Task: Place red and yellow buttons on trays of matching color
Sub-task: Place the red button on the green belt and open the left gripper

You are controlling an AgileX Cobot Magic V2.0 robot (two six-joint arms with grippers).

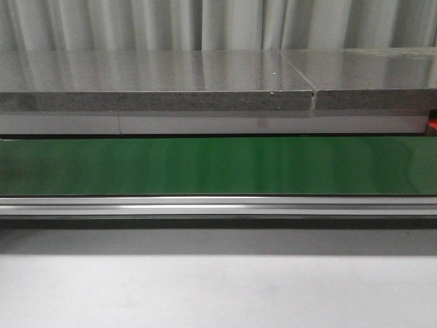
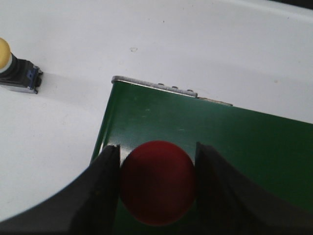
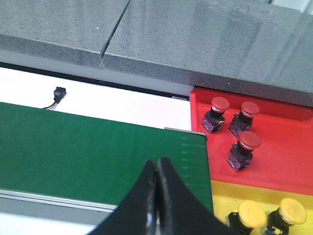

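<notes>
Left gripper (image 2: 157,181): jaws pinched a red button (image 2: 157,183) over the green belt (image 2: 244,142), near its end. Yellow button (image 2: 14,68): lay on its side on the white table (image 2: 195,44), apart from the belt. Right gripper (image 3: 156,196): jaws pressed together, empty, above the belt. Red tray (image 3: 288,161): held three red buttons. Yellow tray (image 3: 220,196): held two yellow ones.
</notes>
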